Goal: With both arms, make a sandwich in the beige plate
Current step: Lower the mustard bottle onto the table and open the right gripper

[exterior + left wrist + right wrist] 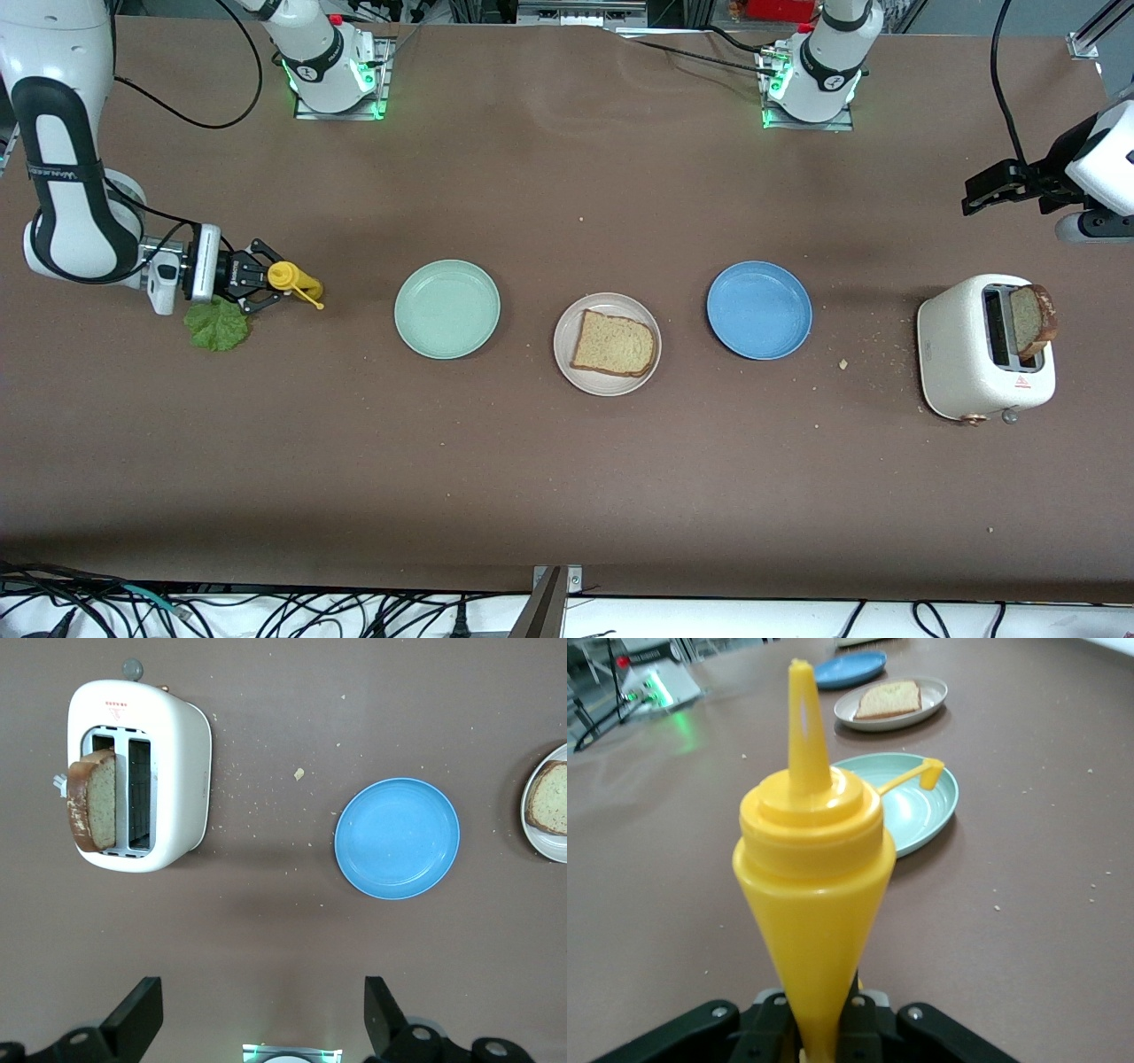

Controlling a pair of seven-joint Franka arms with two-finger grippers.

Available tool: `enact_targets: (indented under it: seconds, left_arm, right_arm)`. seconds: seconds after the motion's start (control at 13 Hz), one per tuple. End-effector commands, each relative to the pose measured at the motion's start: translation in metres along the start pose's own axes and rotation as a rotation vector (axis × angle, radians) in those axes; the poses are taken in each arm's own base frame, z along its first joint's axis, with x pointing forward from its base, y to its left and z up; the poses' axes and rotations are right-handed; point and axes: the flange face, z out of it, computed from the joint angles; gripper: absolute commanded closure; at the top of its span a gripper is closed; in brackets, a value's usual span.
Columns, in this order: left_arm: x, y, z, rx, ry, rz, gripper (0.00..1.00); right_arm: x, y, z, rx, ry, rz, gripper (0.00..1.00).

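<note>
The beige plate (607, 383) sits mid-table with one toast slice (614, 344) lying on it; both show in the right wrist view, plate (932, 696) and toast (888, 698). A second toast slice (1032, 319) stands in the white toaster (974, 354) at the left arm's end. A green lettuce leaf (217, 326) lies on the table at the right arm's end. My right gripper (266, 282) is shut on a yellow squeeze bottle (811, 877), just above the lettuce. My left gripper (260, 1014) is open and empty, high over the table beside the toaster (177, 771).
A mint-green plate (447, 308) and a blue plate (759, 309) flank the beige plate. Both are empty. The bottle's open cap hangs on its tether (930, 771). Crumbs lie between the blue plate and the toaster.
</note>
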Motion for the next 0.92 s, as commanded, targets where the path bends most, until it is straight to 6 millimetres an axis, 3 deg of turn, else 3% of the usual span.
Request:
enact_targets:
  seconds: [0.0,0.23,0.46,0.54,0.69,0.77,0.84]
  left_arm:
    - [-0.004,0.0,-0.007,0.043,0.002,-0.007,0.0]
    - [-0.004,0.0,-0.006,0.043,0.0,-0.007,0.0]
    - [-0.003,0.0,-0.005,0.043,-0.001,-0.007,0.0]
    - [-0.003,0.0,-0.005,0.043,-0.001,-0.007,0.0]
    - [-0.003,0.0,-0.005,0.043,-0.001,-0.007,0.0]
    - [-0.003,0.0,-0.005,0.043,-0.001,-0.007,0.0]
    - [-0.003,0.0,-0.005,0.043,-0.001,-0.007,0.0]
  right_arm:
    - [-0.005,-0.001,0.009,-0.004,0.055,-0.041,1.0]
    - [-0.033,-0.008,0.025,-0.009,0.111,-0.078,1.0]
    - [-0.04,-0.008,0.025,-0.007,0.118,-0.068,0.96]
    - [-0.043,-0.009,0.027,-0.004,0.119,-0.061,0.8]
    - [-0.046,-0.009,0.029,-0.007,0.125,-0.054,0.62]
    - [-0.045,-0.009,0.03,-0.005,0.124,-0.054,0.49]
    - [-0.044,-0.008,0.029,-0.006,0.124,-0.046,0.44]
